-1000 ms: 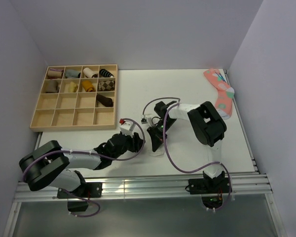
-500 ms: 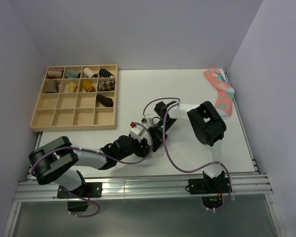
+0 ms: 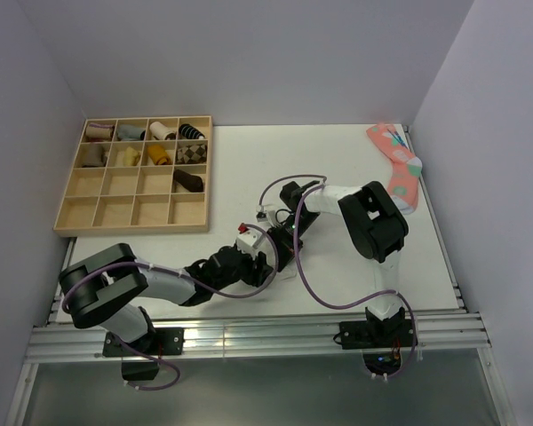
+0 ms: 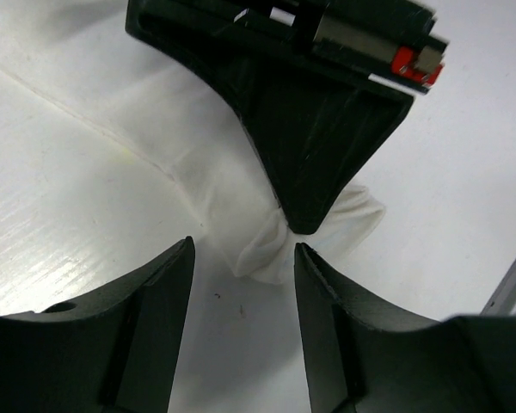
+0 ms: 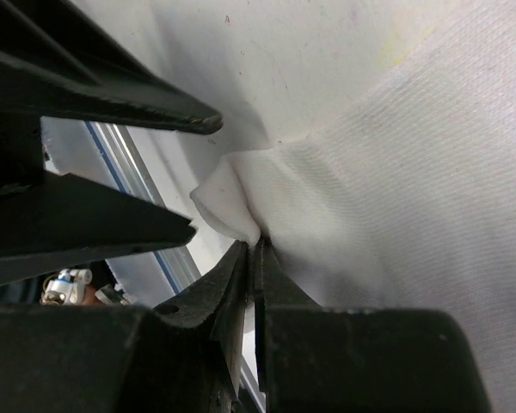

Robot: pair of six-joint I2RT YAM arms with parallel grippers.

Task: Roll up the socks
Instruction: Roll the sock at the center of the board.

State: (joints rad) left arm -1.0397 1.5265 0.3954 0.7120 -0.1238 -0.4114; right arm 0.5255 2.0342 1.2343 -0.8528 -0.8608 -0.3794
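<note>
The white socks point(image 4: 232, 211) lie flat on the white table, and one end is bunched into a small fold point(image 5: 228, 202). My right gripper point(image 5: 256, 249) is shut on that bunched end, with the fabric pinched between its tips. In the top view it sits at mid-table point(image 3: 284, 251). My left gripper point(image 4: 243, 288) is open. Its two fingers stand on either side of the pinched end, touching nothing. In the top view the left gripper point(image 3: 265, 263) is right beside the right one. There the socks hardly show against the table.
A wooden compartment tray point(image 3: 71, 211) with several rolled socks stands at the back left. A coral-pink dotted sock point(image 3: 396, 167) lies at the back right by the wall. A metal rail point(image 3: 249, 333) runs along the table's near edge.
My left arm has swung right and brought its gripper up to the right gripper and the pinched sock end. The right gripper has stayed in place, shut.
</note>
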